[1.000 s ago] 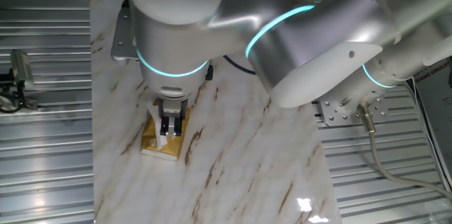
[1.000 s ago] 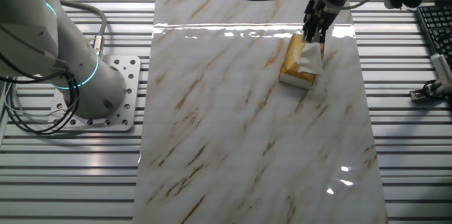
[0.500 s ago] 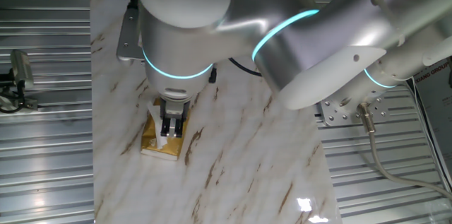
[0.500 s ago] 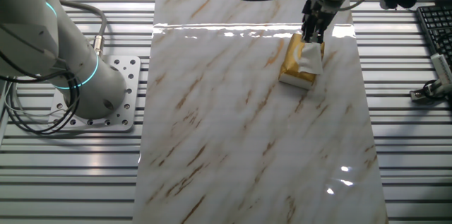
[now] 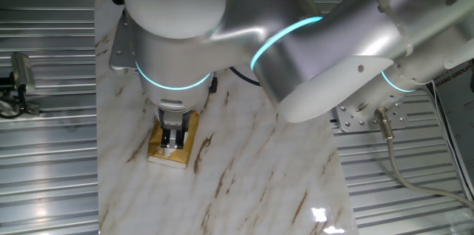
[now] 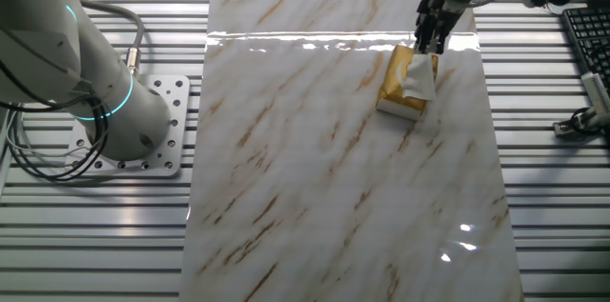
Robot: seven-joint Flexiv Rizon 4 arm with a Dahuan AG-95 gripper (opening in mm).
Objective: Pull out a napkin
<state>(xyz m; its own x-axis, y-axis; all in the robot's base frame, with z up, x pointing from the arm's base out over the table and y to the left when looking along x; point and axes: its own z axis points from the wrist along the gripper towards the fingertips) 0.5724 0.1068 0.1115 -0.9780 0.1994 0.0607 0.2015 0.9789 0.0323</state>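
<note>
The flat golden-yellow tissue pack [image 6: 396, 94] lies on the marble table near its far right side. The white napkin [image 6: 417, 77] sticks up crumpled from the pack's top. My gripper [image 6: 428, 48] hangs straight down over the pack's far end, its fingertips at the napkin's upper edge. The two dark fingers are closed, and nothing is clamped between them. In the one fixed view the gripper [image 5: 173, 141] covers the middle of the pack [image 5: 158, 144] and hides the napkin behind its fingers.
The marble table [image 6: 315, 169] runs between ribbed metal surfaces. The arm's base [image 6: 143, 140] stands at the left on a bolted plate. A black keyboard [image 6: 586, 40] and a small clamp [image 6: 581, 121] lie at the right. Cables hang above the gripper.
The gripper has shifted slightly sideways, so its fingers now cover the napkin in the one fixed view. Pack and napkin have not moved.
</note>
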